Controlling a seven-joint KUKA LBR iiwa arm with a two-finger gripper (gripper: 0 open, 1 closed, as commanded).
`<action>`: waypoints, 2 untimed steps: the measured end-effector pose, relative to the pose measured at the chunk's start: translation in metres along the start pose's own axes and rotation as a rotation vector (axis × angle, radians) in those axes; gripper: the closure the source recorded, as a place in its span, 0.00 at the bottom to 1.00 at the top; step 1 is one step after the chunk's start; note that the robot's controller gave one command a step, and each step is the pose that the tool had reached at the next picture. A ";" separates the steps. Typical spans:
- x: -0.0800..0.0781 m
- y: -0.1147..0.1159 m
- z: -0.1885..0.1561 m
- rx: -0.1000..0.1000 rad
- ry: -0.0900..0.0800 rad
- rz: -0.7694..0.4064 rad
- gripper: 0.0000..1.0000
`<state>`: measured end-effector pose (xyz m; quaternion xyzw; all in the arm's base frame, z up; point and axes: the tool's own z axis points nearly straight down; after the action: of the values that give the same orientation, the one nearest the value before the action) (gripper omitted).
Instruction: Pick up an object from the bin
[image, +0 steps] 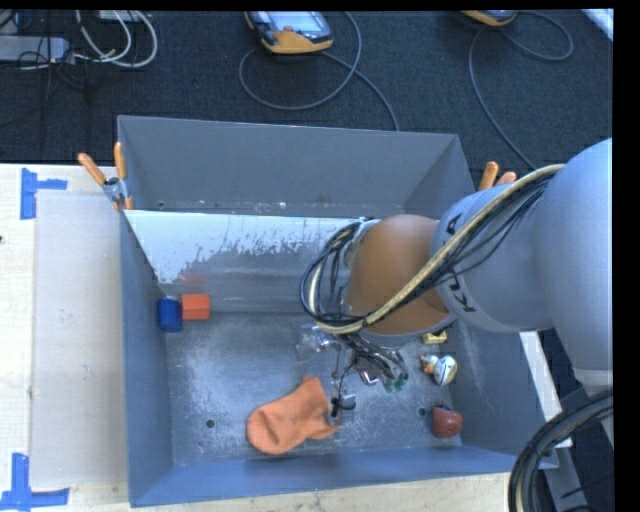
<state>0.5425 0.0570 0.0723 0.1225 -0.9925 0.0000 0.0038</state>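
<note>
Pincer (342, 402) of mine hangs at the right end of an orange cloth (288, 424) lying near the bin's (300, 170) front wall, seemingly touching the cloth; whether it is spread or pressed together I cannot tell.

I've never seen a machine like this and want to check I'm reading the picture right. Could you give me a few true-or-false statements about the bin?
1. The hand is down at the right end of the orange cloth. True.
2. The blue cylinder and the orange block lie at opposite ends of the bin. False: they sit side by side at the left, near the back wall.
3. A dark red lump lies near the front right corner. True.
4. The orange cloth hangs in the air above the bin. False: it lies on the bin's floor, near the front.
</note>
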 end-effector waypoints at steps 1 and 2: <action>0.005 0.027 0.000 -0.005 -0.004 0.011 0.00; 0.017 0.033 0.002 -0.001 0.000 0.084 0.00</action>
<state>0.5185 0.0848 0.0708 0.0807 -0.9967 -0.0003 0.0040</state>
